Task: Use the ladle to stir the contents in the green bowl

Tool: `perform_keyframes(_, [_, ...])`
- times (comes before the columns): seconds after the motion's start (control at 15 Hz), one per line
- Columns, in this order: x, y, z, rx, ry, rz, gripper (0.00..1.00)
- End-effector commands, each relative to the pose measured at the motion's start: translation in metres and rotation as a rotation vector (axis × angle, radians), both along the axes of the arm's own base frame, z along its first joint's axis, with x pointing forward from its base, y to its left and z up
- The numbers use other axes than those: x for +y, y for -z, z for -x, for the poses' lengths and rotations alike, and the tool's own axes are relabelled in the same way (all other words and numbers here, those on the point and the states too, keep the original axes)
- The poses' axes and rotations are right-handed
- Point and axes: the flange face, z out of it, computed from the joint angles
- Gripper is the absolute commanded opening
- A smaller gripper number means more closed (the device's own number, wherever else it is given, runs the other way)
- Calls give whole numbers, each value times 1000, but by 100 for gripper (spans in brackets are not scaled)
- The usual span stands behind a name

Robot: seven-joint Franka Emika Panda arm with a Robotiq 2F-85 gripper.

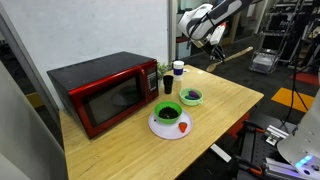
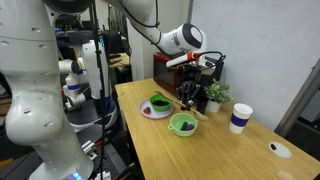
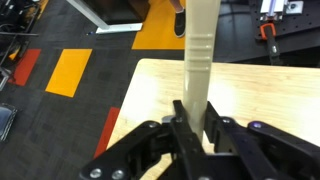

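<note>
The red microwave (image 1: 105,92) fills the left end of the bench (image 1: 228,108). It stands just left of the green bowl (image 1: 168,110), so I have little room on that side. The green bowl sits on a white plate (image 1: 157,128) about mid-bench, dark contents showing. A small red item (image 1: 183,126) shares the plate, just right of the bowl. Behind the bowl stand a black cup (image 1: 166,85) and a small plant (image 1: 163,70). A white cup (image 1: 178,68) is further back, close to the bench's far edge. A paler green bowl (image 1: 192,96) sits near the green bowl, behind it and to its right, apart from the plate.

Right of the green bowl, bare wood runs out to the bench's right edge.

High up and well to the right of the green bowl, over the bench, hang my fingers (image 3: 216,128). They are pressed in on the ladle (image 3: 197,50), pinching its pale handle. In the wrist view the handle runs straight away from the fingers, over the bench's edge and corner. Yellow and orange floor patches (image 3: 68,70) lie beyond that edge. I can make out the ladle's head.
</note>
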Motion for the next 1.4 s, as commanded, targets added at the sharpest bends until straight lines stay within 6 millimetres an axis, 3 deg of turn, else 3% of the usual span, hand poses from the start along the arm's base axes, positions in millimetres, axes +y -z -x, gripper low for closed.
perform_keyframes(0.0, [-19,9,-2,-139,149,-30,6])
perform_keyframes(0.33, [-12,29,-5,-396,286,3,6])
perform_keyframes(0.67, [-18,41,-9,-585,381,65,6])
perform_keyframes(1.33, [-31,81,36,-685,553,141,6])
